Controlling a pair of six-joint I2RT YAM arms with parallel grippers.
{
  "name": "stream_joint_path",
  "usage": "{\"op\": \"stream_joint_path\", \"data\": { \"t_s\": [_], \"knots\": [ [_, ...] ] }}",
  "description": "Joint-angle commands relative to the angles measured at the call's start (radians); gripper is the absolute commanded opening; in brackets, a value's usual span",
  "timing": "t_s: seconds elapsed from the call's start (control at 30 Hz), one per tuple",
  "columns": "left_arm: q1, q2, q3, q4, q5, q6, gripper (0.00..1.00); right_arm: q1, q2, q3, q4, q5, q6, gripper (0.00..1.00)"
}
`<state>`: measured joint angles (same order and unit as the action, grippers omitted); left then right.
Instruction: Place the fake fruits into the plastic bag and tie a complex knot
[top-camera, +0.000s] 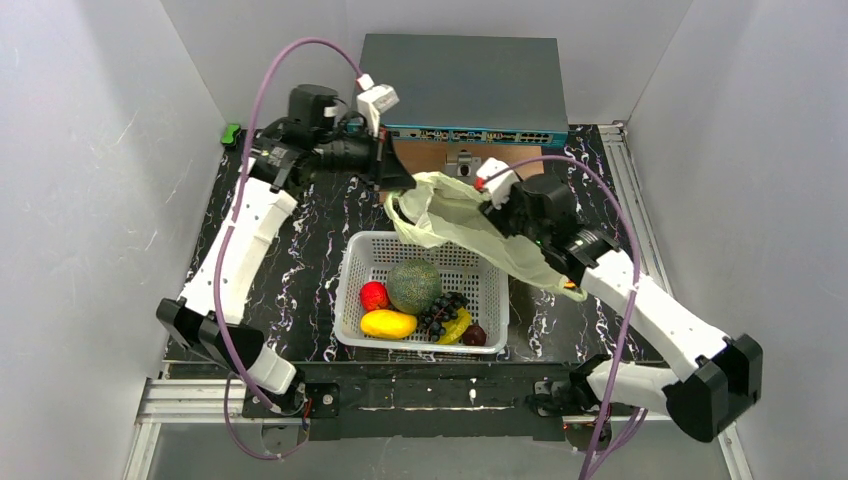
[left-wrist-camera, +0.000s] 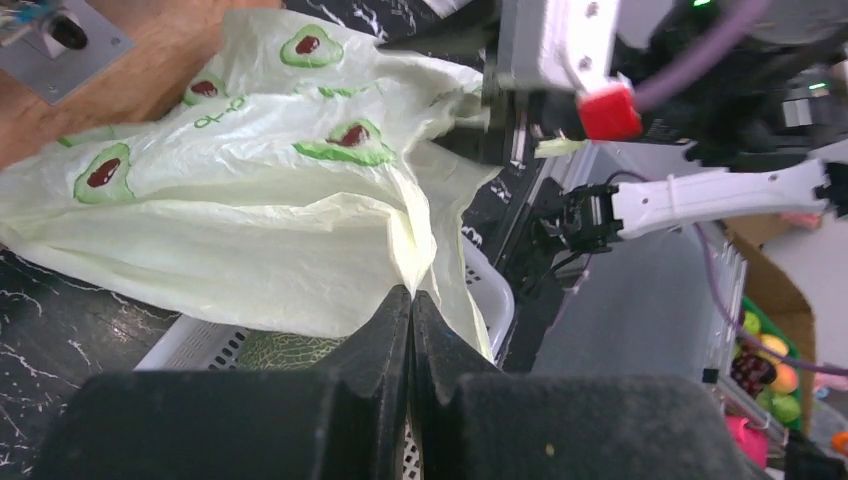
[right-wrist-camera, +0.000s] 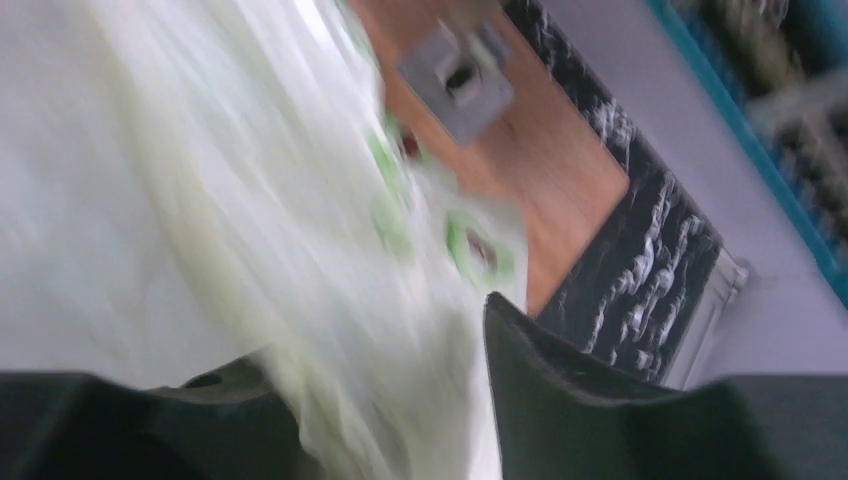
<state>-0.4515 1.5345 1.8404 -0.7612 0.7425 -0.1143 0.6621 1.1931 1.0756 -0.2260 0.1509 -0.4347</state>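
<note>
Overhead view of a black marbled counter (top-camera: 300, 260) with two white robot arms bolted at its near edge. Between them, lifted over the far rim of a white perforated basket (top-camera: 352, 270), a thin pale-green plastic bag (top-camera: 450, 220) printed with avocado halves. Left jaws shut tight on one edge of the bag, film pinched between the tips. Right jaws standing apart around a bunch of film at the bag's other side; view blurred, so no telling whether gripping yet. Fake fruits (top-camera: 414, 300) all lying in the basket, none seen in the bag: green netted melon (top-camera: 414, 280), red fruit (top-camera: 374, 295), yellow mango (top-camera: 388, 323), dark grapes (top-camera: 440, 312), banana (top-camera: 458, 328), small dark plum (top-camera: 475, 335). Likely step: taking hold of the bag on both sides to pull its mouth open, ahead of loading any fruit. Next move probably calling for a firm pinch by the right jaws, then a gentle spread of the two edges without tearing the film. Behind, a grey network switch (top-camera: 465, 85) and a wooden board (top-camera: 430, 155). No brand or legible writing anywhere; only a green squiggle of print on the bag, unreadable.
</note>
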Motion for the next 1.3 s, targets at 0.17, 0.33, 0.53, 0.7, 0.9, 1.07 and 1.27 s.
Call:
{"op": "stream_joint_path", "data": {
  "t_s": [0.17,0.33,0.53,0.7,0.9,1.07,1.27],
  "knots": [
    [0.169,0.025,0.128,-0.060,-0.020,0.082,0.00,-0.288,-0.280,-0.041,-0.547,-0.393,-0.117,0.01],
    [0.063,0.134,0.200,-0.050,-0.127,0.208,0.00,-0.292,-0.366,0.141,-0.728,-0.790,0.058,0.01],
    [-0.064,0.242,0.244,0.050,-0.190,0.244,0.00,-0.294,-0.374,0.113,-0.636,-0.711,0.330,0.01],
    [-0.065,0.243,0.260,0.021,-0.159,0.270,0.28,-0.297,-0.425,0.035,-0.582,-0.587,0.490,0.01],
    [0.018,-0.001,0.015,0.075,0.073,0.263,0.97,-0.314,-0.529,-0.084,-0.532,-0.533,0.556,0.01],
    [0.073,-0.205,-0.174,0.048,0.161,0.354,0.98,-0.358,-0.562,-0.127,-0.500,-0.533,0.584,0.01],
    [0.071,-0.419,-0.430,-0.177,0.172,0.752,0.98,-0.436,-0.558,-0.136,-0.463,-0.588,0.632,0.01]
  ]
}}
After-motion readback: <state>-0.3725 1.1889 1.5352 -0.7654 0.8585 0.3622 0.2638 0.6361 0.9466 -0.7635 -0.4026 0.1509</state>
